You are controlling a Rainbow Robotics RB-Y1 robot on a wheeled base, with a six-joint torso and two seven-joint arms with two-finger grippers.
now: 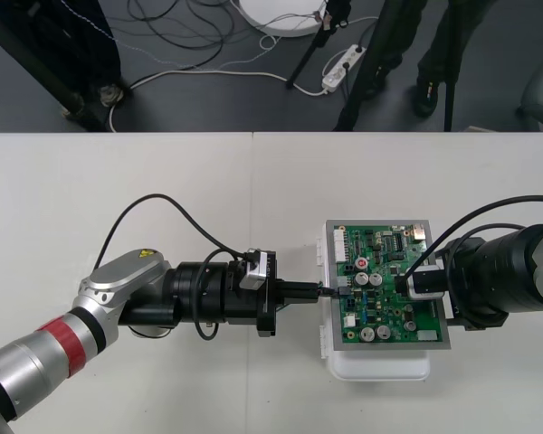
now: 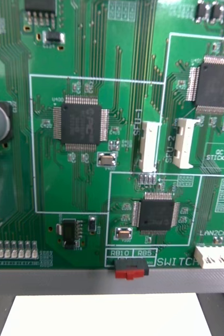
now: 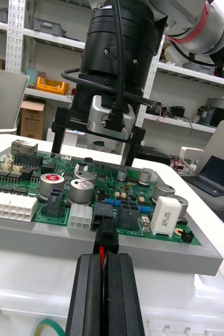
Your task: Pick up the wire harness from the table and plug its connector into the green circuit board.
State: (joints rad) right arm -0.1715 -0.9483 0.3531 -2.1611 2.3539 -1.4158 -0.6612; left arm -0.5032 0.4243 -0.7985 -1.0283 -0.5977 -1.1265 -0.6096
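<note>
Pale table [image 1: 118, 199] fills most of the front view. On its right half, nearer the near edge than the far edge, sits the green circuit board [image 1: 385, 289] on its white base [image 1: 380, 366].

The left gripper [image 1: 319, 291] reaches in from the left, and its tip meets the left edge of the board. Its 2 black fingers [image 3: 88, 294] are squeezed tight on the wire harness [image 3: 103, 239]. A red wire [image 3: 99, 254] runs up between them, and the small black plug [image 3: 104, 230] sticks out just past their tips. A green wire [image 3: 49, 326] of the harness loops out low beside the fingers. The plug touches a black socket [image 3: 102, 211] at the board's edge, just beside a white socket [image 3: 80, 215]. I cannot tell if the plug is pushed all the way in.

The right gripper [image 1: 418, 282] stands over the right side of the board. Its 2 fingers [image 3: 59, 134] are spread wide with nothing between them, and they reach down just past the board's right edge.

I think the picking up is done and this is the plugging-in step. The next move looks like a small, straight push toward the middle of the board. The plug has to stay lined up with the socket, and the left gripper needs to hold on tight so the plug does not tip. The right gripper may help by keeping the board from sliding. Letting go should wait until the plug sits firm.
</note>
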